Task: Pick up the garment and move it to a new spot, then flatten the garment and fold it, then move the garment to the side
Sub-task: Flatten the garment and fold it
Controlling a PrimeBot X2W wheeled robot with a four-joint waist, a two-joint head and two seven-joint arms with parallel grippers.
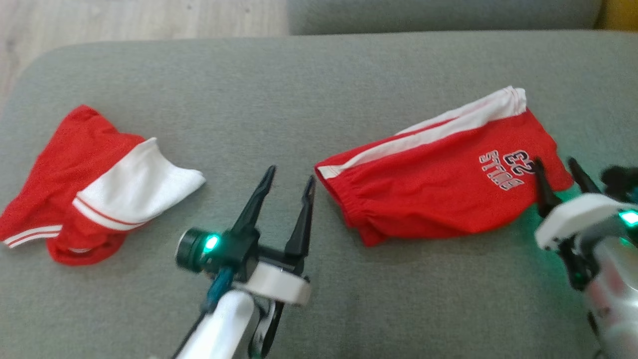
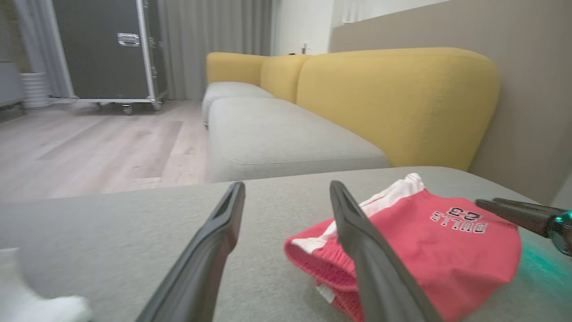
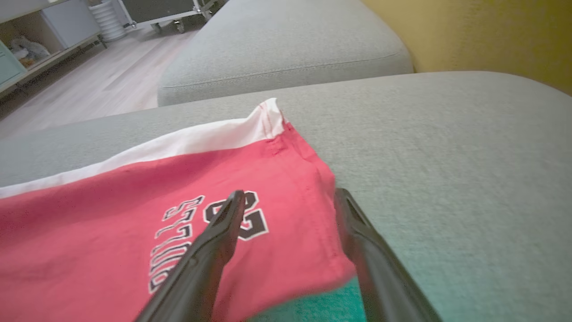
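Red shorts (image 1: 443,184) with a white side stripe and a "BULLS 23" print lie folded on the right of the grey sofa cushion (image 1: 309,80). My right gripper (image 1: 556,167) is open at their right corner. In the right wrist view the shorts (image 3: 134,214) spread left, and their corner lies between the spread fingers of that gripper (image 3: 289,197). My left gripper (image 1: 289,177) stands open over bare cushion, left of the shorts' waistband. The left wrist view has this gripper (image 2: 286,192) open and holding nothing, with the shorts (image 2: 424,241) to its right.
A second red and white garment (image 1: 99,189) lies crumpled at the cushion's left. A yellow backrest (image 2: 393,98) and another grey seat (image 2: 277,138) stand beyond. Wooden floor (image 2: 89,147) and a black wheeled case (image 2: 107,49) lie off the far edge.
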